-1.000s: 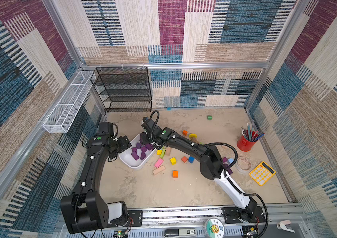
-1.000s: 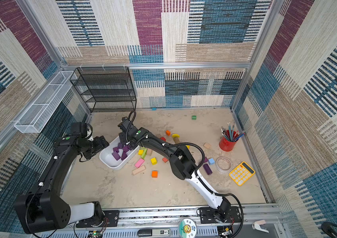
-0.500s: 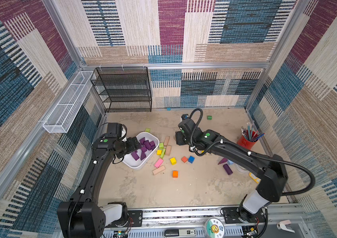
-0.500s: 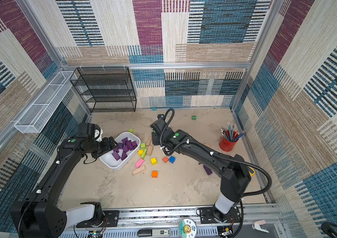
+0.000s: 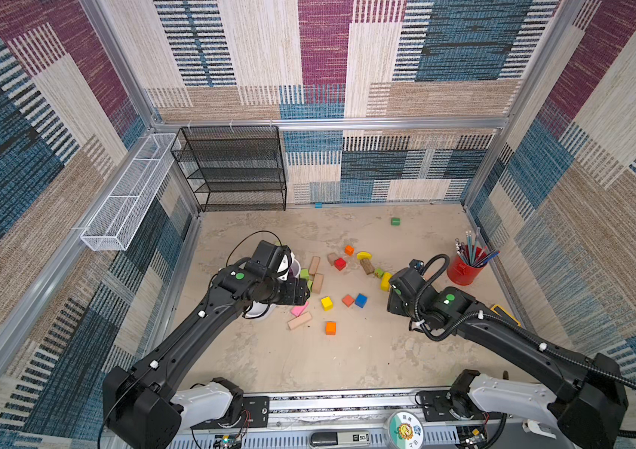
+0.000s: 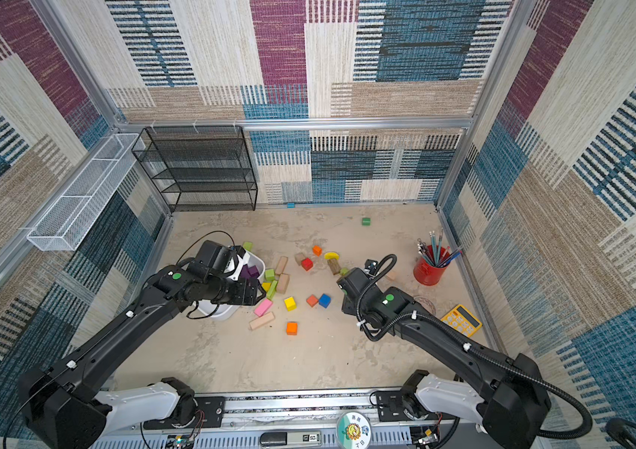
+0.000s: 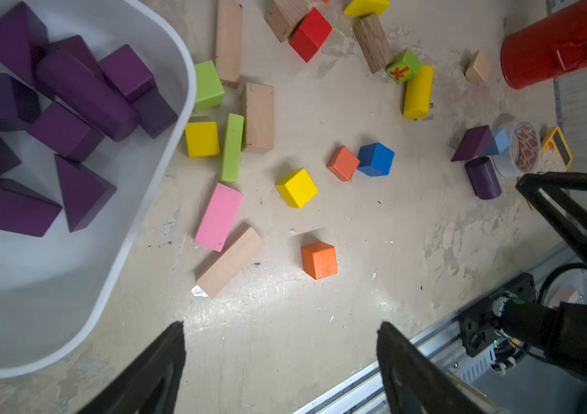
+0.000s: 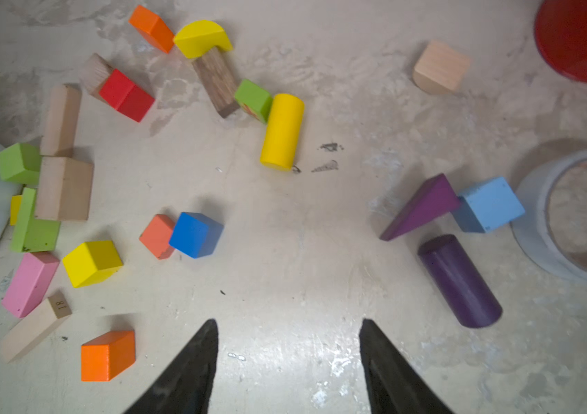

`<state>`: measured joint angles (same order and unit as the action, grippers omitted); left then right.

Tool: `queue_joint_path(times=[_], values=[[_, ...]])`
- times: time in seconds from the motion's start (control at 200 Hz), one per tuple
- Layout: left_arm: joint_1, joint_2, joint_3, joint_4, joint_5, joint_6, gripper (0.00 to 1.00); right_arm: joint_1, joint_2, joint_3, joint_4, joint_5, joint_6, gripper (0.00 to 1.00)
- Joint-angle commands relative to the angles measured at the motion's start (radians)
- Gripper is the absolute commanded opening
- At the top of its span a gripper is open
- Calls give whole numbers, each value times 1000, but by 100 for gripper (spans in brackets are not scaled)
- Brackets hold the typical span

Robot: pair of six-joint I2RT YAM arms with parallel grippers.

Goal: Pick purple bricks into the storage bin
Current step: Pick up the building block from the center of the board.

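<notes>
Right pincer (image 8: pixel 288 333) spread, empty; dark-purple wooden cylinder (image 8: pixel 460 281) lies near it on tabletop (image 8: pixel 284 279), untouched; left pincer (image 7: pixel 281 333) likewise spread

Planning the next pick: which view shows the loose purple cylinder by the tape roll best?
Right wrist: the purple cylinder lies large and unobstructed, near the purple wedge. Left wrist shows that cylinder small and far off. In both top views the right arm hides it.
</notes>
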<state>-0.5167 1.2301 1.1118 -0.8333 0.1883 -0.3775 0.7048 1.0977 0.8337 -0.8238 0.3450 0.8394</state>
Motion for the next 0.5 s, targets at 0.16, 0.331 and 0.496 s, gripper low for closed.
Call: queue_joint_path(times=[0.16,0.331,0.496], values=[[-36,-9,-4,9,-4,40,85,-119,-85,-93,-37,-2,76,65],[-41,-15,-6,9,-5,40,85,-198,-89,-123,-18,-12,76,65],[-43,-16,-5,9,5,40,85,-270,-70,-146,0,-51,133,67]])
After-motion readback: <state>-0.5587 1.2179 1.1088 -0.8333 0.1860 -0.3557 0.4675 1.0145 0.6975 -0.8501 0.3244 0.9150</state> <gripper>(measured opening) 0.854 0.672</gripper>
